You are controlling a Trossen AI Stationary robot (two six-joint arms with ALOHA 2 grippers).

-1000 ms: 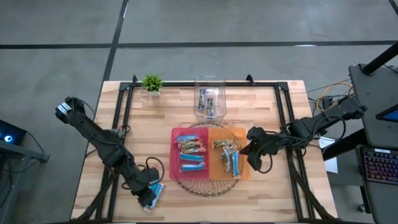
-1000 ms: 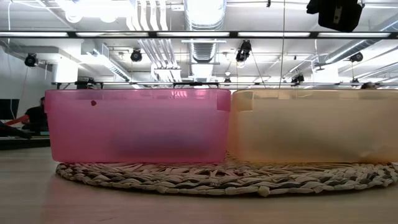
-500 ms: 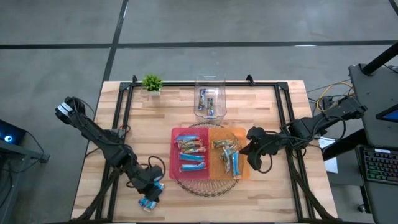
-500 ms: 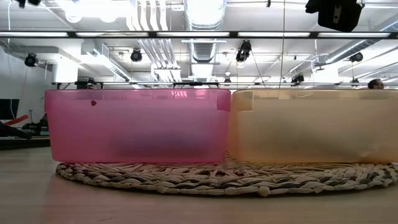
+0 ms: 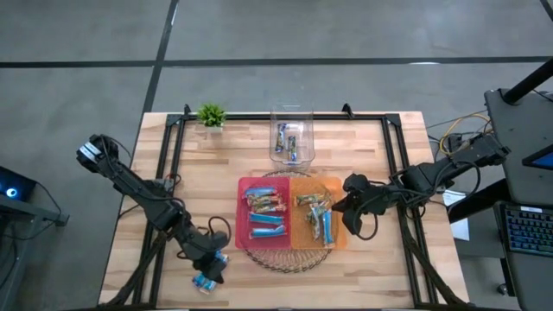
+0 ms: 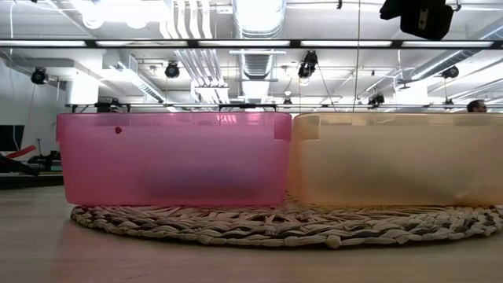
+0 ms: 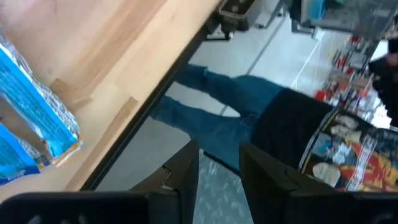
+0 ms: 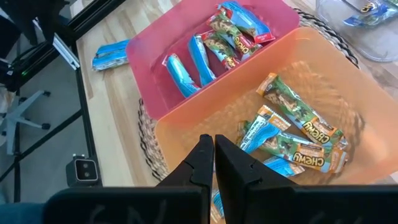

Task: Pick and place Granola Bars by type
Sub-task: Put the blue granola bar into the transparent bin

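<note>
We see a light wooden table (image 5: 371,138) with a black frame around it, standing on a grey floor. Past the table the room has white pipes and lamps on the ceiling, and a person in blue trousers and a dark printed shirt (image 7: 298,134) stands by the table edge.

In the middle lies one round woven mat (image 6: 275,226). On it sit two bins side by side, touching: one pink bin (image 5: 244,186) and one orange bin (image 5: 339,186). Behind them stands one clear tub (image 5: 304,117), and one small green plant (image 5: 211,114) sits near the far corner.

The granola bars are in four spots. About five lie in the pink bin (image 8: 208,46), blue ones and brown ones mixed. About six lie in the orange bin (image 8: 292,134). A few rest in the clear tub (image 5: 288,142). Two blue bars (image 7: 31,121) lie on the table near its front edge.

The left gripper (image 5: 210,266) is just beside those two blue bars. Its jaws stand a little apart with nothing between them. The right gripper (image 8: 214,155) hangs over the right wall of the orange bin, with the bars just ahead of it. Its jaws are pressed together and hold nothing.
</note>
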